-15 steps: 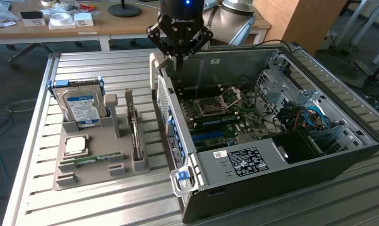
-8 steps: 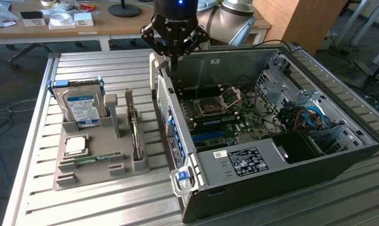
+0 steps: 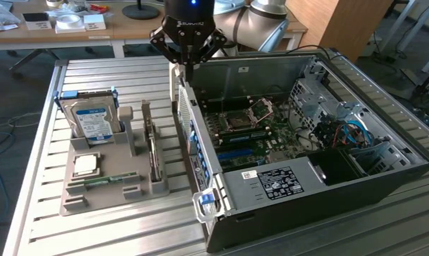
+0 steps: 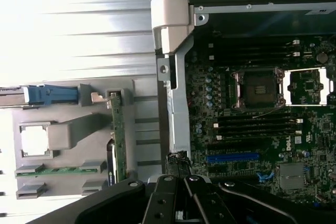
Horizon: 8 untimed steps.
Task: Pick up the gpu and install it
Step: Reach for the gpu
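The end effector (image 3: 188,66) hangs over the rear wall of the open computer case (image 3: 385,176), its two fingers pressed together with nothing between them. The gpu (image 3: 154,154) is well apart from it, standing on edge in a slot of the grey holder (image 3: 100,200), which sits on the slatted metal table (image 3: 114,80) just beside the case on the exterior view's left.

From the exterior view the holder's other contents are plain. A hard drive (image 3: 92,120) with a blue-white label stands upright at the far end, a square processor (image 3: 85,164) lies flat, and a green memory stick (image 3: 104,180) lies near the front. The same view takes in the inside of the case, with the motherboard (image 3: 250,133), a labelled power supply (image 3: 275,181) and a bundle of blue cables (image 3: 349,133).

The wrist view looks down past the end effector (image 4: 178,163) and gives the gpu (image 4: 118,140) as a slim green slat, edge-on. It runs along the holder (image 4: 147,129), close to the case wall. On the motherboard (image 4: 252,177) this view makes out the open processor socket (image 4: 260,87), with its lid folded out beside it, and a blue expansion slot (image 4: 233,157), which is bare.
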Available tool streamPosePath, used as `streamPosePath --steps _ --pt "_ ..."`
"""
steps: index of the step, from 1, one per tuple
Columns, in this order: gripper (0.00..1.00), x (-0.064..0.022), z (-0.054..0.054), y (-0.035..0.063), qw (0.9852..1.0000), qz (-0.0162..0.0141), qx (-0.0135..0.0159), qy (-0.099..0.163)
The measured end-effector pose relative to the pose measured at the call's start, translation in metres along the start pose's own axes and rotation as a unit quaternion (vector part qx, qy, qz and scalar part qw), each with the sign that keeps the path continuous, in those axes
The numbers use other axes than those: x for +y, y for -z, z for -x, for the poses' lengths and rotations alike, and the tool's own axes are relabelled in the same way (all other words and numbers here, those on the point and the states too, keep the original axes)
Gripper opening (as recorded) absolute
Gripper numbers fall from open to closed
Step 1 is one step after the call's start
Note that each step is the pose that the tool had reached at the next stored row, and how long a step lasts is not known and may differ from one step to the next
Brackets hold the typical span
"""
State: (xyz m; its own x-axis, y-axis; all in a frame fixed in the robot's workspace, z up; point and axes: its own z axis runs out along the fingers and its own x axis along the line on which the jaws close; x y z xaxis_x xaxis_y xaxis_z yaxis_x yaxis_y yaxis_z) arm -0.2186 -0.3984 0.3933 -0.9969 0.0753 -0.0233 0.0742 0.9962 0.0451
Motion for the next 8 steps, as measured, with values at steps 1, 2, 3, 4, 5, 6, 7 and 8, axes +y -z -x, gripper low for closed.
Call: streamPosePath --steps 1,2,3,4,5,6,7,8 --pt "0.11 -0.0001 -0.002 0.0001 1.0 0.0 0.0 0.0" --pt "0.11 -0.0001 -0.004 0.0001 1.0 -0.0001 0.0 0.0" --pt "0.11 -0.0002 -0.005 0.0002 1.0 0.0 0.0 0.0" --pt "0.11 -0.0003 -0.007 0.0002 1.0 -0.0001 0.0 0.0" --pt "0.11 -0.0003 -0.009 0.0003 1.0 -0.0001 0.0 0.0" --pt "0.11 -0.0004 -0.011 0.0003 1.0 0.0 0.0 0.0" --pt "0.11 -0.0005 -0.013 0.0003 1.0 -0.0001 0.0 0.0" --pt "0.11 -0.0006 -0.014 0.0004 1.0 -0.0001 0.0 0.0"
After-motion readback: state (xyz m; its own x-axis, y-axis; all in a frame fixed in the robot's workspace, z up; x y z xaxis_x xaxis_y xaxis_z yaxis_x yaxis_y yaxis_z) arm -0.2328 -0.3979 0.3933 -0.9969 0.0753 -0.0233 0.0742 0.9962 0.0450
